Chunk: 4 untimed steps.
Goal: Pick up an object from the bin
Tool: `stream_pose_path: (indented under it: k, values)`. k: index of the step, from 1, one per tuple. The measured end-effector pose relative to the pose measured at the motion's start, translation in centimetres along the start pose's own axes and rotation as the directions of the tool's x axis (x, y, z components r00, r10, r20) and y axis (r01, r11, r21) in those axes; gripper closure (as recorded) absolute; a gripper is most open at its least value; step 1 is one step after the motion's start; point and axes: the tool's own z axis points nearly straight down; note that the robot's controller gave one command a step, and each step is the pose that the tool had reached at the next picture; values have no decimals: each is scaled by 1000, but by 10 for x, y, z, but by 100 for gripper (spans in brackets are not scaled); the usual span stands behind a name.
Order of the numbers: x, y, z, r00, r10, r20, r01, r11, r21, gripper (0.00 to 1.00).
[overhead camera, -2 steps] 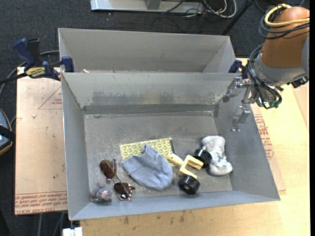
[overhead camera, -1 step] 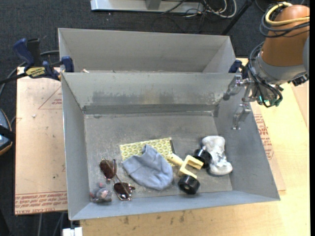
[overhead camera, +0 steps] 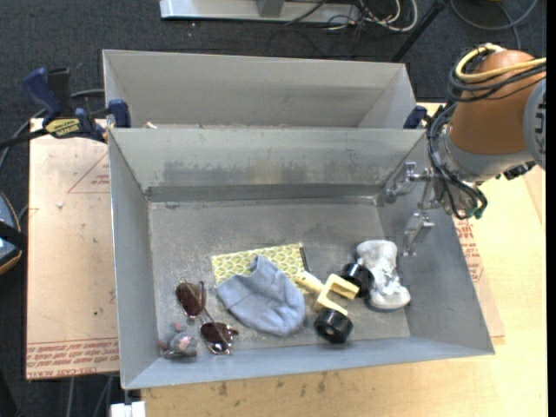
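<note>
- Hanging by the right wall of the bin (overhead camera: pixel 261 159), the gripper (overhead camera: pixel 408 211) sits above bare floor, about halfway between the back and front walls.
- Its two metal fingers (overhead camera: pixel 419 231) stand apart, with nothing between them.
- The nearest thing is a crumpled white lump (overhead camera: pixel 380 272), just in front of the gripper and toward the front right corner. Its long axis runs roughly back to front, with the broader end toward the front wall.
- A black and yellow tool (overhead camera: pixel 334 302) touches the lump's left side, lying slantwise with its black round end pointing at the front wall.
- Farther left, a grey-blue cloth (overhead camera: pixel 261 301) lies partly over a yellow-green patterned pad (overhead camera: pixel 269 257) at the middle of the front edge.
- A pair of dark sunglasses (overhead camera: pixel 204 315) and a small pebbly clump (overhead camera: pixel 178 344) lie near the front left corner, well apart from the gripper.
</note>
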Motion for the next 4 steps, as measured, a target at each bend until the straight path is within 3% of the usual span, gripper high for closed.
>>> stream_pose_path:
  k: [1, 2, 3, 4]
  values:
    - [23, 4, 62, 998, -62, -14, 62, 998, -3, 0]
    - [12, 12, 76, 976, -217, -5, 217, 976, -4, 0]
    - [52, 43, 80, 992, -127, 6, 127, 992, 4, 0]
    - [86, 64, 80, 991, -132, 15, 132, 991, 6, 0]
